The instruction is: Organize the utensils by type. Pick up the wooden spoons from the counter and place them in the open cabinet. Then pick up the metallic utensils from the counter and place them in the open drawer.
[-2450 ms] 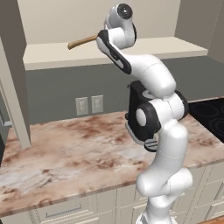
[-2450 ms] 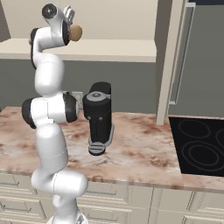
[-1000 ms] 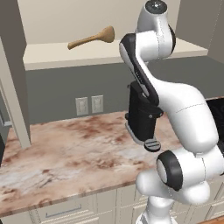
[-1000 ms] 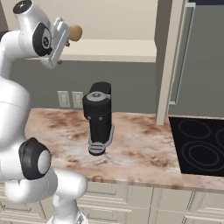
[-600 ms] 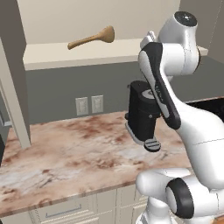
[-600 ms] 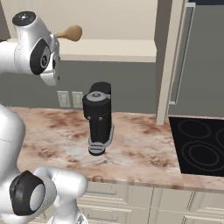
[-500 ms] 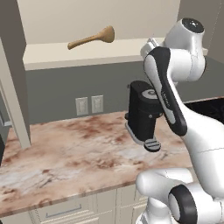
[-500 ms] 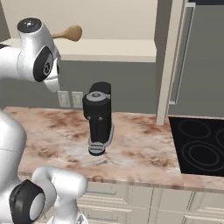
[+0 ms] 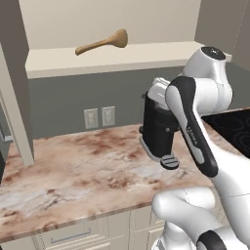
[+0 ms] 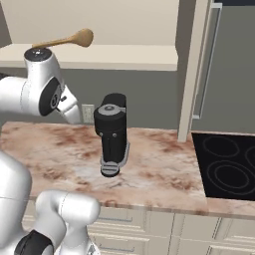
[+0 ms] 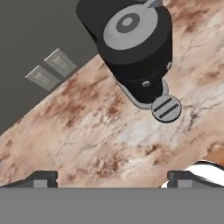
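Tan wooden spoon (image 9: 101,44), mottled reddish-brown and cream counter (image 9: 73,171), black coffee machine (image 10: 112,133), cream-beige cabinet shelf (image 9: 112,58).

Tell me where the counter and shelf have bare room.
Counter: bare from the left wall to the coffee machine, and between machine and stovetop. Shelf: bare right of the wooden spoon. Tightest near the machine, where the arm stands.

A black coffee machine (image 9: 158,129) stands mid-counter (image 9: 88,171), blocking passage there; from it toward 9 o'clock the stone lies bare. On the cabinet shelf (image 9: 122,57), a wooden spoon (image 9: 102,43) occupies the 10 o'clock end.
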